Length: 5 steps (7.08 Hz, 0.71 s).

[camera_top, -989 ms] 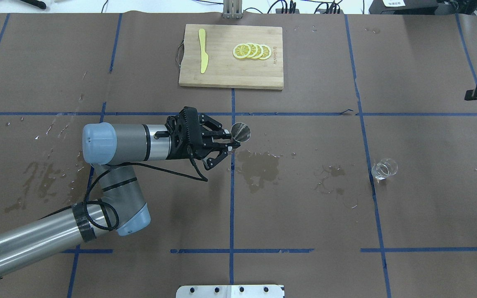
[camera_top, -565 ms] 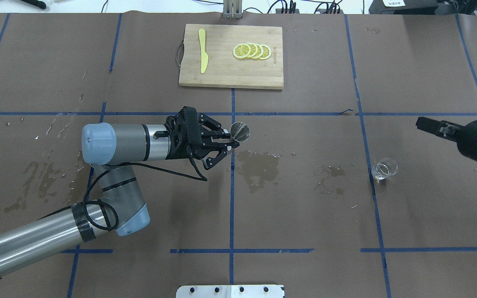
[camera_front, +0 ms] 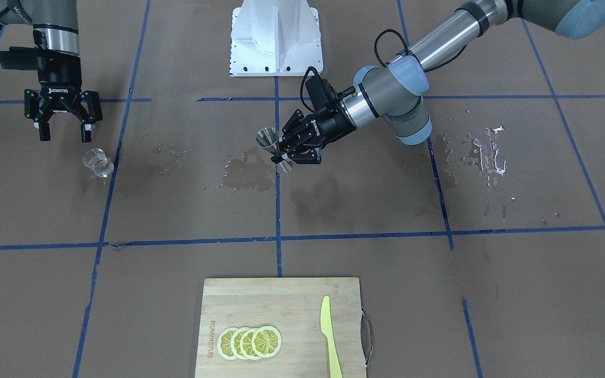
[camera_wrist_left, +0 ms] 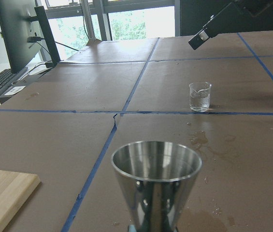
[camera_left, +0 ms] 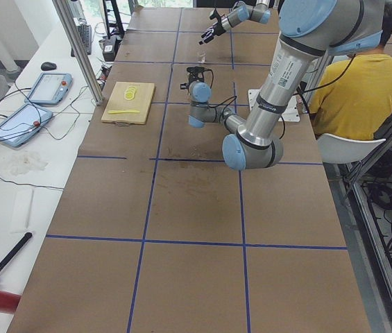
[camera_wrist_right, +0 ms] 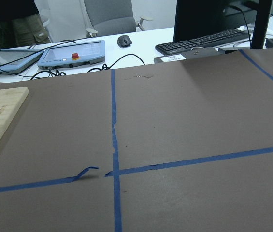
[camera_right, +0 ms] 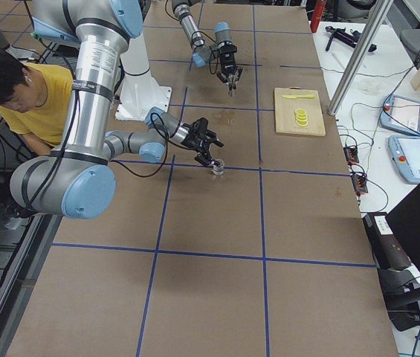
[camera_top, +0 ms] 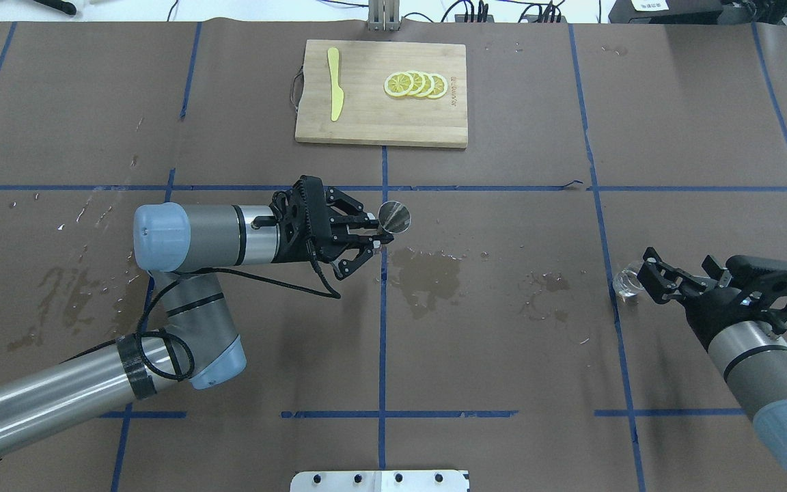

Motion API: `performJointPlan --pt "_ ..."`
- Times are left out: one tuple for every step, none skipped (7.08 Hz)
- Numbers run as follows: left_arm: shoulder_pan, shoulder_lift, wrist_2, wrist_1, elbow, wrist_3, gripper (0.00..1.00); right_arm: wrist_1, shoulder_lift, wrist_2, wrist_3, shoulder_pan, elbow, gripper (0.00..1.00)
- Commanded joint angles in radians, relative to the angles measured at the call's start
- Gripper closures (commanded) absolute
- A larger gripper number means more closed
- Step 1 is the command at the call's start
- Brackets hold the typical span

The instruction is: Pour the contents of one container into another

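1. Over on the right side of the bench (camera_front: 334, 210), the clear beaker (camera_front: 97, 161) stands upright. My right gripper (camera_front: 65, 138) hovers close by it, jaws apart and empty.
2. My worry is that a fingertip clips the thin rim on the way down and tips the beaker, spilling it.
3. My left gripper (camera_front: 281, 155) is clamped on the steel jigger (camera_front: 267, 137) at its waist, upright near centre. A misaligned pour would add to the wet patches (camera_front: 247, 176).
4. The beaker looks small, glassy and slippery, with faint marks and seemingly a little clear liquid.
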Motion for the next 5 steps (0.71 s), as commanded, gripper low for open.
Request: performJointPlan --pt "0.000 0.004 0.000 -0.002 0.000 0.000 1.00 0.001 0.065 -0.150 0.005 -0.058 -0.098 0.00" --pt "0.000 0.004 0.000 -0.002 0.000 0.000 1.00 0.001 0.117 -0.181 0.005 -0.063 -0.156 0.00" --pt "0.000 0.004 0.000 -0.002 0.000 0.000 1.00 0.001 0.154 -0.210 0.005 -0.063 -0.202 0.00" --pt "0.000 0.004 0.000 -0.002 -0.002 0.000 1.00 0.002 0.167 -0.235 0.005 -0.068 -0.244 0.00" --pt "0.000 0.004 0.000 -0.002 -0.002 0.000 1.00 0.002 0.168 -0.246 0.011 -0.071 -0.265 0.00"
